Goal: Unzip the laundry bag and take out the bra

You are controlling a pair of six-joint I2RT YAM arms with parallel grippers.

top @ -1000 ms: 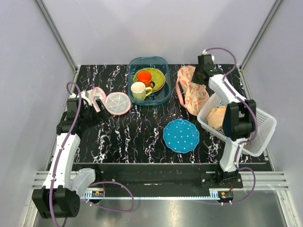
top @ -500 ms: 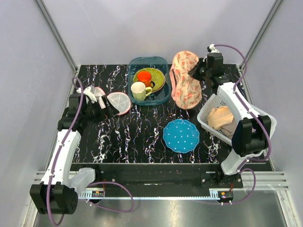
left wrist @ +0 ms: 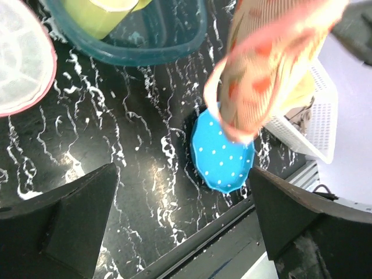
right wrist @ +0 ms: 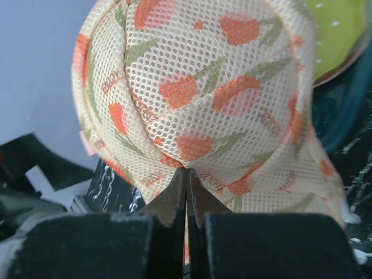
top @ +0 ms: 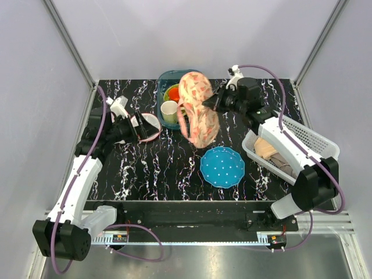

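1. Table (top: 163, 168): black marbled top, carries all below.
2. Laundry bag (top: 197, 110): peach mesh w/ red-green print, pink edging. Hangs in the air beyond the blue plate (top: 222, 167), clear of the table. Prob. light, soft and floppy, and would sag wherever unsupported. Best hold looks like the edging or zip pull; zip not visible.
3. Basket (top: 314, 139): white plastic, right of plate. Holds beige cloth (top: 266, 148) plus darker fabric.
4. Tub (top: 160, 99): teal, see-through, beyond plate to the left. Holds cream mug (top: 169, 110), orange cup (top: 174, 93), green plate (right wrist: 340, 29).
5. Mesh disc (top: 152, 125): white, pink rim, well left of plate.
6. Right gripper (right wrist: 186, 171): jaws pinched tight on a fold of the bag, carrying it.
7. Left gripper (left wrist: 183, 174): fingers spread wide, nothing held, above the table by the disc.
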